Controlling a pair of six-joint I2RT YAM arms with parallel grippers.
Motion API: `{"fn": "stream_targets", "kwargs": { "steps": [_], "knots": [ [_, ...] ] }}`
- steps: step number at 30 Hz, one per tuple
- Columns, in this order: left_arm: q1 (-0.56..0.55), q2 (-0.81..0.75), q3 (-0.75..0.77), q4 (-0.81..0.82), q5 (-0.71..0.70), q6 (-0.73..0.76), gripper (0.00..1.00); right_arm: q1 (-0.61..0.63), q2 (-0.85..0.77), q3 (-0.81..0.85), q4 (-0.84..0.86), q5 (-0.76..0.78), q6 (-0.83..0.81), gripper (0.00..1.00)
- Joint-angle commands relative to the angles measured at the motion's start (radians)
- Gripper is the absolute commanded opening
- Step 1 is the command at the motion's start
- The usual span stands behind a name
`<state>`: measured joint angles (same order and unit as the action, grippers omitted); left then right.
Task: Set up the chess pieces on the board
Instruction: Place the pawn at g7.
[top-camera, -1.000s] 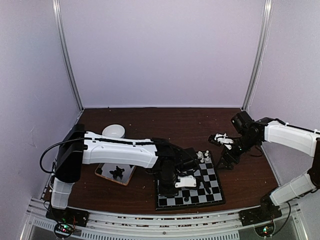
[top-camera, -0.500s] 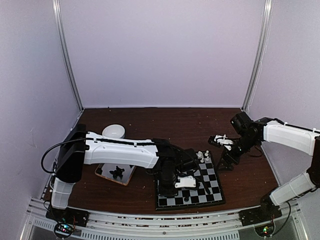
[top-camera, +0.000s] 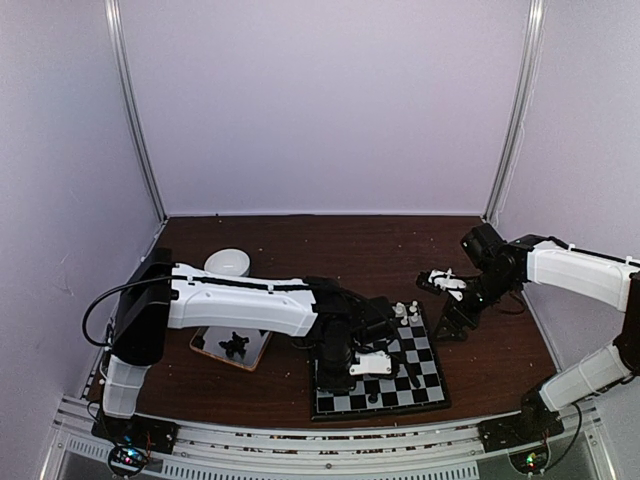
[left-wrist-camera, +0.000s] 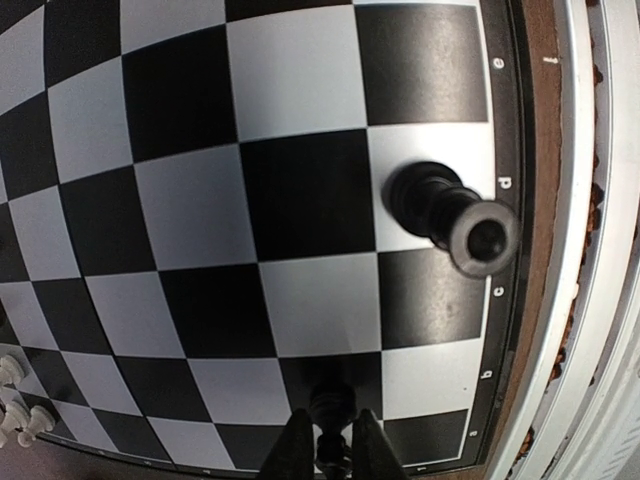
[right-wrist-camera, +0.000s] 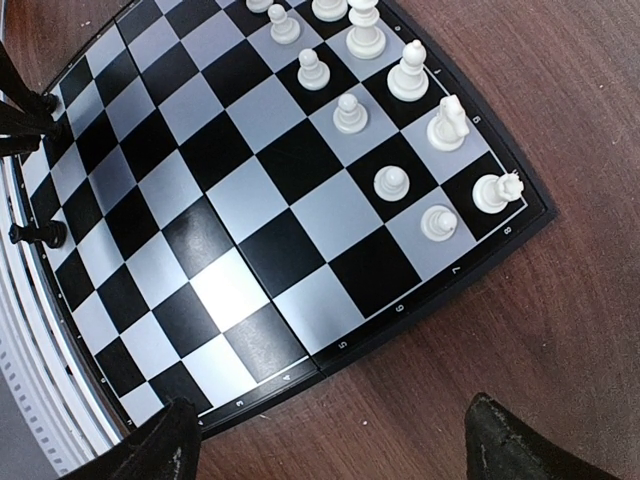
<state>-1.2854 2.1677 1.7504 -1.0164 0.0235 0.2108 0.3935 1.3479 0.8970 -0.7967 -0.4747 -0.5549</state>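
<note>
The board (top-camera: 425, 385) lies near the front edge, and its checks fill the left wrist view (left-wrist-camera: 200, 200). My left gripper (left-wrist-camera: 330, 422) stands over the second rank from the near edge, its fingers barely apart on either side of a small black piece (left-wrist-camera: 331, 402) that stands upright on a black square. Another black piece (left-wrist-camera: 450, 212) stands two files away on the nearest rank. Several white pieces (right-wrist-camera: 350, 112) line the far two ranks. My right gripper (right-wrist-camera: 330, 450) hovers open and empty above the table beside the board's right edge (right-wrist-camera: 400, 300).
A shallow tray (top-camera: 205, 350) holding black pieces (top-camera: 234, 345) sits left of the board, under the left arm. A white bowl (top-camera: 228, 262) stands behind it. The metal rail (left-wrist-camera: 600, 250) runs just past the board's near edge.
The left gripper's fingers have parted slightly around the black piece, which now stands on the board. Both arms stay almost where they were.
</note>
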Motion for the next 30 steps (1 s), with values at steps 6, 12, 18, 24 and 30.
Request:
{"fn": "stream_targets", "kwargs": {
  "steps": [6,12,18,24,30],
  "knots": [
    [0.006,-0.007,0.007,0.032,-0.002,0.016,0.13,0.005,0.009,0.025,-0.017,-0.017,-0.016,0.92],
    [0.006,0.000,-0.008,0.032,-0.005,0.015,0.11,0.005,0.014,0.027,-0.020,-0.019,-0.018,0.92],
    [0.006,0.000,0.006,0.032,0.002,0.017,0.07,0.005,0.016,0.026,-0.023,-0.021,-0.019,0.92],
    [0.006,0.002,0.016,0.033,0.017,0.016,0.07,0.005,0.016,0.026,-0.025,-0.021,-0.019,0.92],
    [0.005,0.003,0.018,0.039,0.017,0.013,0.06,0.005,0.018,0.028,-0.026,-0.021,-0.020,0.92]
  ]
}}
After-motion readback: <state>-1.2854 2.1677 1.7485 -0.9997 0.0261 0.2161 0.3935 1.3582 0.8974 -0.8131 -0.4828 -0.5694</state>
